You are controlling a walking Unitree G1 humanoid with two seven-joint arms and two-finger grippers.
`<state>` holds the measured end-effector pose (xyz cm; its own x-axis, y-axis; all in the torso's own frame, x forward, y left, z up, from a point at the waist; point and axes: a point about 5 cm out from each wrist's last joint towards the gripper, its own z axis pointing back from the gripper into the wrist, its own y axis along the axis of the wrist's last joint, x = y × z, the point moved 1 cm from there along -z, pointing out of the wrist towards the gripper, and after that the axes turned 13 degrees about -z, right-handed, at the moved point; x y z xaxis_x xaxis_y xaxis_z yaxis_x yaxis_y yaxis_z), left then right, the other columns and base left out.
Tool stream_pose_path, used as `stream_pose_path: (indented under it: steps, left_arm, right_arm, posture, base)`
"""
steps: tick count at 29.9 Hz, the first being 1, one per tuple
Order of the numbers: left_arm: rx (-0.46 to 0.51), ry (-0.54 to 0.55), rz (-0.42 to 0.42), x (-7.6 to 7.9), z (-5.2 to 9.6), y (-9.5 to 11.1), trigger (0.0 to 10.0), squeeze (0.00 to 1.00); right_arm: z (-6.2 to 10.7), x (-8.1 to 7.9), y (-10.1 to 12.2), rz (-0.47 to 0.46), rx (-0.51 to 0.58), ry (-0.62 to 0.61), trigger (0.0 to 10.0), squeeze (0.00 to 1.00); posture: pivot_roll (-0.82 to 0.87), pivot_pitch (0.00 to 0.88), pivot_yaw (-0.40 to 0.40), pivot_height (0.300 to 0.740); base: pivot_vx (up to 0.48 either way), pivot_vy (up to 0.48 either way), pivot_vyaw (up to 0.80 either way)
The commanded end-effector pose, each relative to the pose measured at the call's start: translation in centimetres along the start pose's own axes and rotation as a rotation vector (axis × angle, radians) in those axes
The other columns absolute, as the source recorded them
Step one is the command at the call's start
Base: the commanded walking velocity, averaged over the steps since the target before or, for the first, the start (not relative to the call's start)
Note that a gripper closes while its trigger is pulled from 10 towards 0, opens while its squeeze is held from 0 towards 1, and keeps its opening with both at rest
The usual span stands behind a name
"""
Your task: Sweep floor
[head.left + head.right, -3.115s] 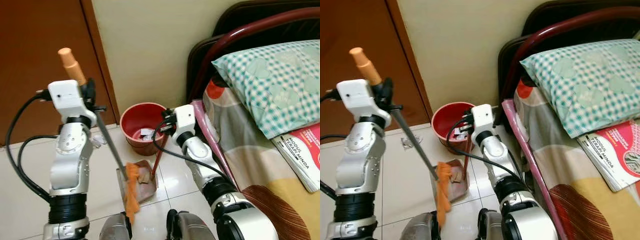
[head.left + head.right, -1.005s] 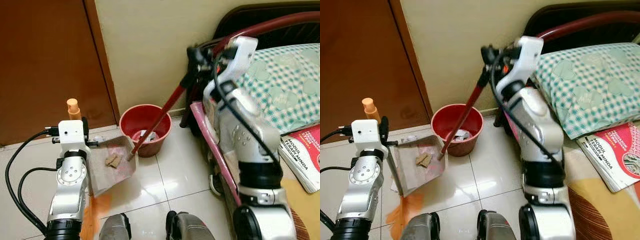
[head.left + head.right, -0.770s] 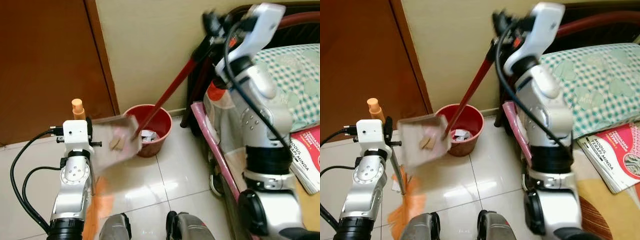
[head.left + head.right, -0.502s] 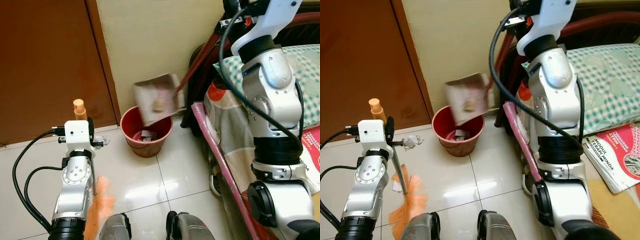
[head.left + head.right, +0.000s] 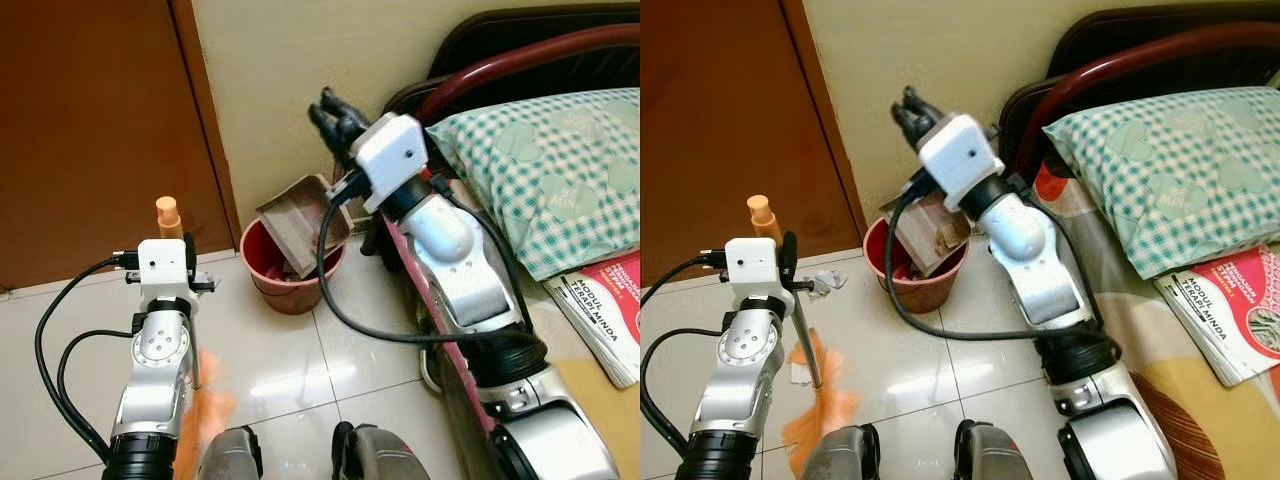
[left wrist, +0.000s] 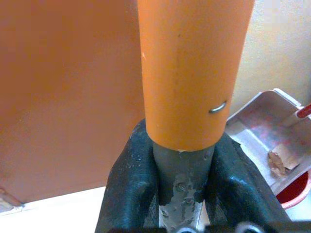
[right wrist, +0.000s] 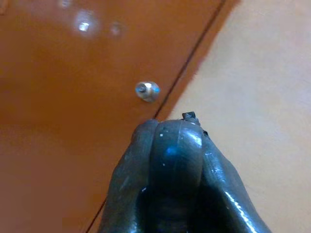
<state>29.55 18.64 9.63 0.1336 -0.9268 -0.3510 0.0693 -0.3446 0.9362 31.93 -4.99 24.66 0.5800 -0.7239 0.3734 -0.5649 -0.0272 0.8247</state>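
A grey dustpan (image 5: 300,222) hangs tilted, mouth down, over the red bucket (image 5: 288,275) by the wall. My right gripper (image 5: 333,112) is raised above it, shut on the dustpan's handle, whose dark end (image 7: 175,153) sits between the fingers. A brown scrap (image 6: 282,160) still lies in the dustpan's tray. My left gripper (image 6: 181,177) is shut on the broom's grey shaft just under its orange handle top (image 5: 168,214). The orange bristles (image 5: 820,405) rest on the tiles by my left leg.
Small paper scraps (image 5: 825,283) lie on the white tiles left of the bucket. A brown door (image 5: 90,130) is at the left. A bed with a checked pillow (image 5: 545,165) and a red book (image 5: 605,310) lines the right side.
My right arm lifted the dustpan off the floor, swung it up and brought it down tilted over the bucket. The left arm came down and moved the broom off the dustpan onto the tiles.
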Motion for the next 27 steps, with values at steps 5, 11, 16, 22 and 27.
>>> stream_pose_path:
  steps: [5,11,16,22,27]
  left_arm:
    - [-0.04,-0.044,0.018,1.0,0.0,-0.8,10.0,0.0]
    - [-0.04,-0.047,0.02,1.3,0.0,-0.8,10.0,0.0]
    - [-0.036,-0.047,0.024,1.5,-0.1,-0.7,10.0,0.0]
    - [-0.033,-0.041,0.022,1.4,-0.4,-0.7,10.0,0.0]
    - [-0.035,-0.002,0.007,0.8,-0.4,-0.8,10.0,0.0]
  right_arm:
    - [-0.1,-0.2,1.2,0.119,0.069,0.049,10.0,0.0]
    - [-0.9,-0.4,2.4,0.154,0.112,0.099,10.0,0.0]
    - [-1.9,0.8,4.4,0.085,0.198,-0.019,10.0,0.0]
    - [-3.8,3.1,8.0,-0.099,0.328,-0.171,10.0,0.0]
    - [-4.3,3.8,8.5,-0.222,0.35,-0.226,10.0,0.0]
  posture:
    - [-0.01,0.107,-0.056,0.74]
    - [-0.01,0.098,-0.06,0.74]
    - [-0.01,0.091,-0.063,0.74]
    - [-0.01,0.083,-0.062,0.74]
    - [-0.01,0.079,-0.062,0.74]
  base:
    - [0.0,0.0,0.0]
    - [0.0,0.0,0.0]
    - [0.0,0.0,0.0]
    - [0.0,0.0,0.0]
    - [0.0,0.0,0.0]
